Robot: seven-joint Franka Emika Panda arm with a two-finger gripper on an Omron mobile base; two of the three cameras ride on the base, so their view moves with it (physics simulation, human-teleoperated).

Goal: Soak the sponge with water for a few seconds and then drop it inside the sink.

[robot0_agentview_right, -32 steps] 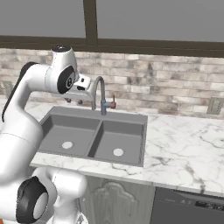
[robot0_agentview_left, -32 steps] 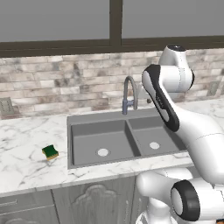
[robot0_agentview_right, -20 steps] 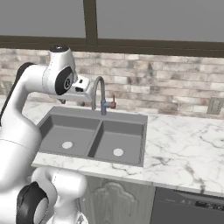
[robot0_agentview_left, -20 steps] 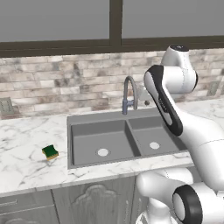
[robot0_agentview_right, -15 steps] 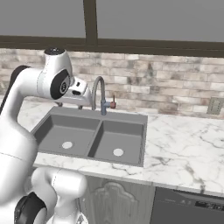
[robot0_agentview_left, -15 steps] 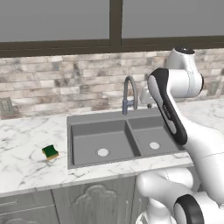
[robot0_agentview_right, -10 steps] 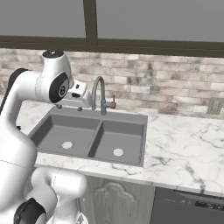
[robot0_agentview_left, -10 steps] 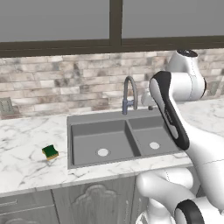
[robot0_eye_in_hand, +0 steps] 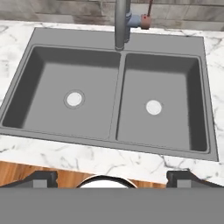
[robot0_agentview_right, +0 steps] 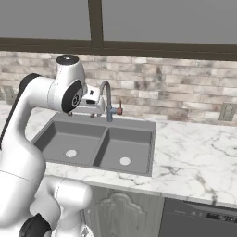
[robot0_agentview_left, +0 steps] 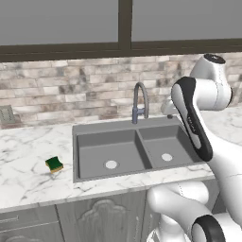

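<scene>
On counter left of sink [robot0_agentview_left: 94, 130], sponge [robot0_agentview_left: 54, 164], far from open tool [robot0_eye_in_hand: 112, 179].

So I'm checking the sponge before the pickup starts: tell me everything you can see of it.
The sponge is a small rectangular block, dark green on top over a yellow layer, likely a scouring pad on foam. It lies flat, green side up, on the white marble counter, turned at an angle to the counter's edge. It sits left of the sink, apart from its rim. It touches only the counter, and it looks dry.
</scene>
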